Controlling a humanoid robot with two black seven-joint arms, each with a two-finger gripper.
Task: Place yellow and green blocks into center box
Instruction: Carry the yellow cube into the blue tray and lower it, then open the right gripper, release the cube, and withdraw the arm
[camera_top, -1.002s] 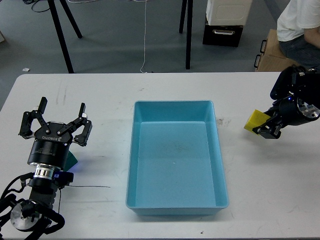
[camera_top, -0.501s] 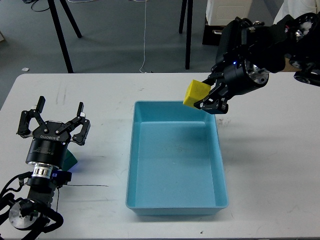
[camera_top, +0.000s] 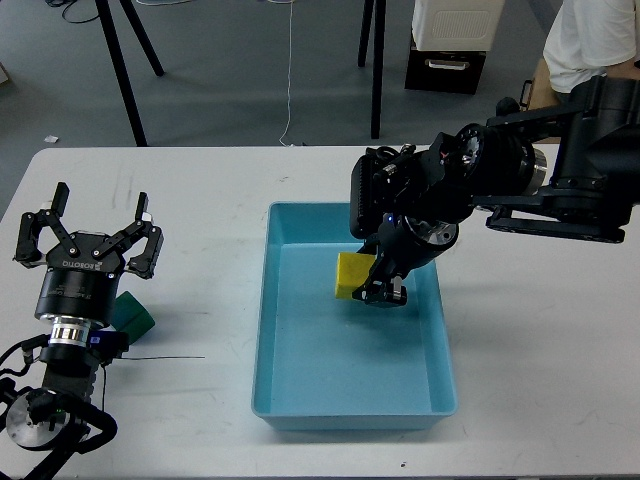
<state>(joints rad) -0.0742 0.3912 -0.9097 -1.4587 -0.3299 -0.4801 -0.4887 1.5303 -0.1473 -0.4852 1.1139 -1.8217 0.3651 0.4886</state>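
A blue box (camera_top: 440, 350) lies in the middle of the white table. My right gripper (camera_top: 375, 284) reaches down into it from the right and is shut on the yellow block (camera_top: 352, 275), which hangs just above the box floor near its far end. My left gripper (camera_top: 88, 238) is open and empty at the left, with its fingers spread. The green block (camera_top: 133, 312) lies on the table right beside and below it, partly hidden by the gripper body.
The table's far edge (camera_top: 200, 149) runs along the top. Black stand legs (camera_top: 125, 70), a white and black case (camera_top: 450, 45) and a seated person (camera_top: 585, 50) are on the floor behind the table.
My right arm has swung left from the right side of the table and lowered the yellow block into the box. My left gripper has shifted slightly left, uncovering more of the green block.
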